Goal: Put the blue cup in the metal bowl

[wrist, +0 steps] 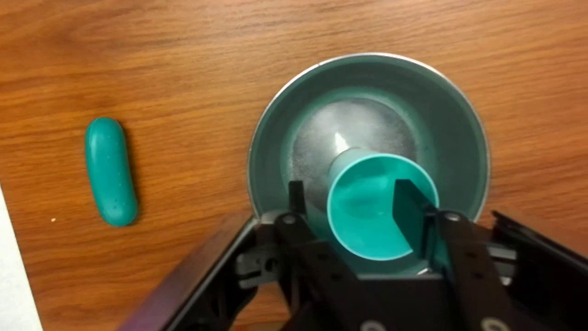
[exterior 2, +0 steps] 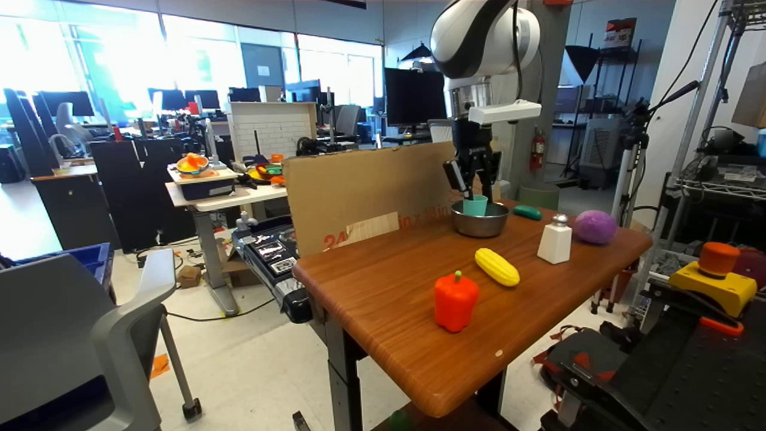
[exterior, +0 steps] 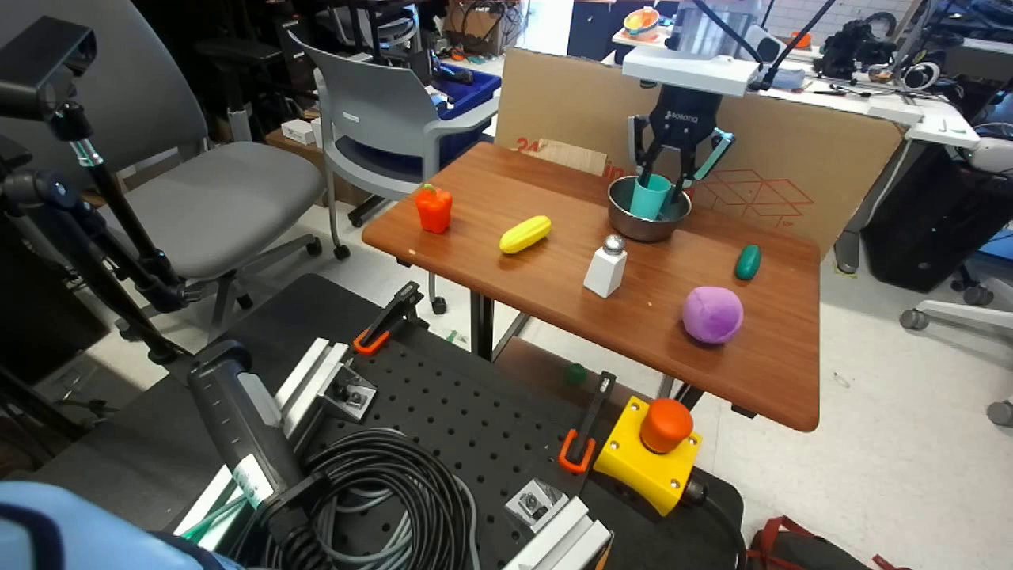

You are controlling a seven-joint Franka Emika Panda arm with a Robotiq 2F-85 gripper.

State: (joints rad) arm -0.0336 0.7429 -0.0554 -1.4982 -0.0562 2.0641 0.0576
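The blue cup (exterior: 649, 201), small and teal, is inside the metal bowl (exterior: 643, 230) in both exterior views. In the wrist view, the cup (wrist: 363, 220) is off-centre in the bowl (wrist: 452, 138), mouth up and slightly tilted in the exterior view. My gripper (exterior: 662, 187) is low over the bowl. Its fingers (wrist: 351, 193) are apart: one reaches into the cup's mouth, the other is outside the cup with a gap to its wall. The cup (exterior 2: 476, 206) and bowl (exterior 2: 479, 226) also show here, below the gripper (exterior 2: 480, 195). The cup's base is partly hidden.
A white shaker (exterior: 605, 271) stands near the bowl. A yellow vegetable (exterior: 525, 234), red pepper (exterior: 434, 209), purple ball (exterior: 712, 315) and dark green piece (wrist: 111, 172) lie on the wooden table (exterior: 491, 190). A cardboard sheet (exterior 2: 371, 197) stands along the table's edge behind the bowl.
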